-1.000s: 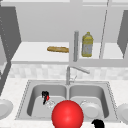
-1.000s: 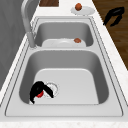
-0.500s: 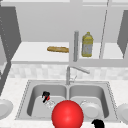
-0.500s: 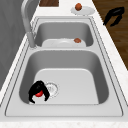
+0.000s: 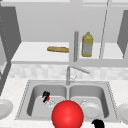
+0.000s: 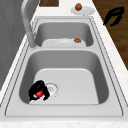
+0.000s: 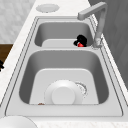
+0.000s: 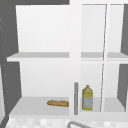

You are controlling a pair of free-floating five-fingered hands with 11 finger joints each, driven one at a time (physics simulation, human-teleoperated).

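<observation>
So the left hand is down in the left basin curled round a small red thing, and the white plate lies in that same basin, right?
Not quite. The left hand does grip the small red thing in the left basin, but the white plate lies in the right basin, as the right side view shows.

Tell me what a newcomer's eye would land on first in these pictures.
First, the big red ball at the sink's front edge in the front view. Next, the left hand low in the left basin, beside the drain, curled round a small red thing. Then the white plate lying flat in the right basin, and the right hand hanging in front of the sink.
</observation>
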